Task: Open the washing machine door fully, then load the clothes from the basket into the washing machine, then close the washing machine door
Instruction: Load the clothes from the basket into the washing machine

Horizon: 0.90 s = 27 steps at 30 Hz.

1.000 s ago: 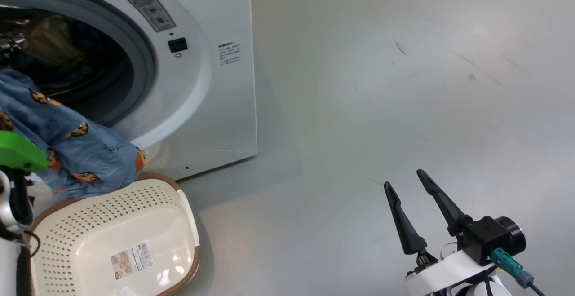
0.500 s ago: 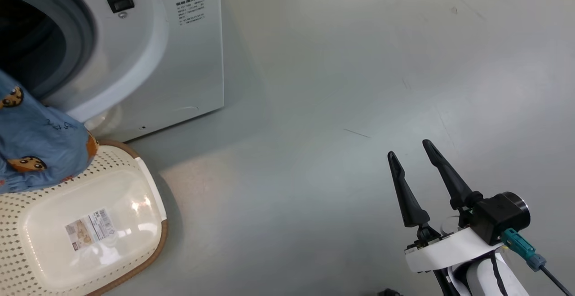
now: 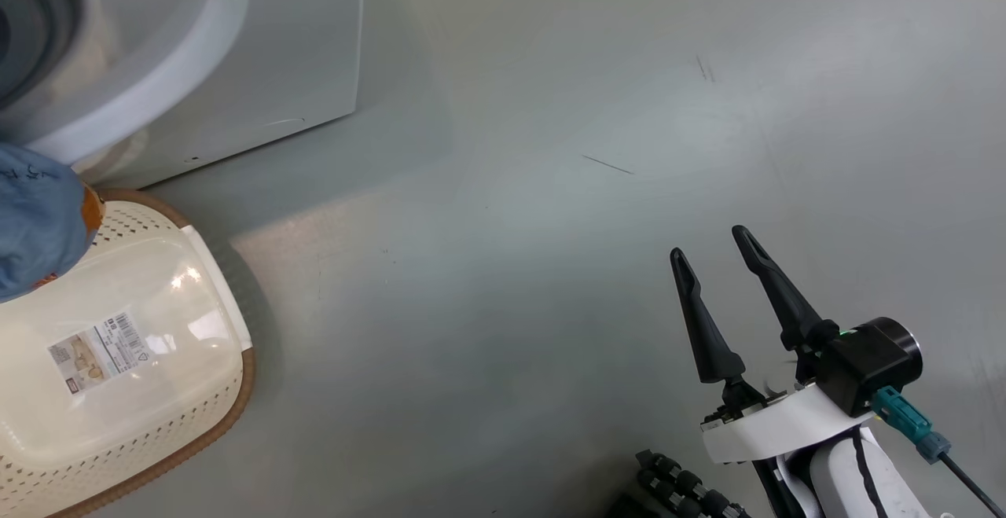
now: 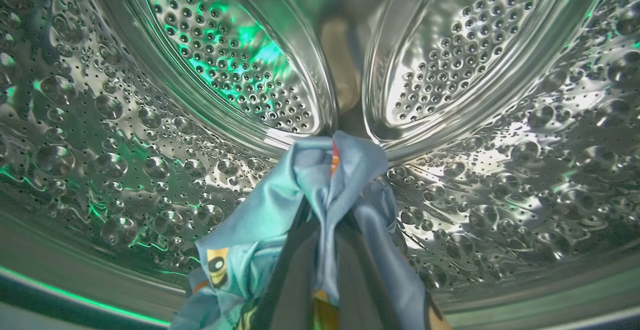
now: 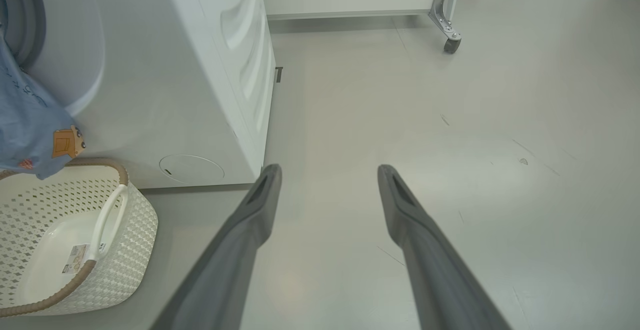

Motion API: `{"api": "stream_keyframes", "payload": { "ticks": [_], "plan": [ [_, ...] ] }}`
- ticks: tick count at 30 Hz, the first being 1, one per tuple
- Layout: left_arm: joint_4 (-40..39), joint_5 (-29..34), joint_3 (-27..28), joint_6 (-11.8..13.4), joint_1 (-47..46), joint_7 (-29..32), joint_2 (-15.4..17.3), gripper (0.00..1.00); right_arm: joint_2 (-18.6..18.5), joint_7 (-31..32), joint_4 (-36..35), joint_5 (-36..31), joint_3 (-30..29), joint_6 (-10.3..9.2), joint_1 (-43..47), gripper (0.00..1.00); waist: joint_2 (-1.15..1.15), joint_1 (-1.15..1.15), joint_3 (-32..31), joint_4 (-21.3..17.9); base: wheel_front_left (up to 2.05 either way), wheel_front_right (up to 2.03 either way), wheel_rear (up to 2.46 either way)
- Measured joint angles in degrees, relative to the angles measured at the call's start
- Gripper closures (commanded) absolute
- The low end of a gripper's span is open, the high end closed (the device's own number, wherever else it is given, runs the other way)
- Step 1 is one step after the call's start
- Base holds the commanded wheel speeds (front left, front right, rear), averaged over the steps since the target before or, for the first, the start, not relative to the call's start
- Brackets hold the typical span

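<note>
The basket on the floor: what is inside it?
Inside the basket, a paper label lies on its bare cream bottom. The hanging blue printed cloth covers the corner nearest the washing machine, so anything beneath it cannot be seen.

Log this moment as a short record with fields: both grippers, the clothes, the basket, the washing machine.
left gripper: shut on the clothes, reaching into the steel drum
right gripper: open, holding nothing, above the floor
clothes: light blue printed fabric; pinched end inside the drum, the rest hanging out of the opening down to the basket's rim
basket: on the floor in front of the washing machine; paper label on its bottom, no clothes lying on the visible bottom
washing machine: white, opening uncovered
</note>
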Motion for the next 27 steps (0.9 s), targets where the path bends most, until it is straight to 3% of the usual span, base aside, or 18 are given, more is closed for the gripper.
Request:
{"api": "stream_keyframes", "payload": {
  "ticks": [12, 22, 27],
  "plan": [
    [4.20, 2.05, -1.15, -0.79, -9.92, -3.49, 3.80, 1.00, 0.05, 0.00, 0.55, -0.01, 3.44, 0.00, 0.06, 0.00, 0.00, 0.00, 3.06, -1.82, 0.00, 0.00, 0.00],
    [7.44, 1.88, -0.99, -1.34, -17.36, -7.09, 3.59, 1.00, 0.40, 0.00, 0.29, -0.01, 1.64, 0.01, 1.53, 0.00, 0.00, -0.01, 3.61, -2.70, 0.00, 0.00, 0.00],
    [10.43, 2.77, -2.64, -1.78, -19.04, -5.99, 4.03, 0.97, 0.55, 0.00, 0.20, 0.00, 1.57, 0.01, 1.76, 0.00, 0.00, -0.01, 3.95, -2.83, 0.00, 0.00, 0.00]
  ]
}}
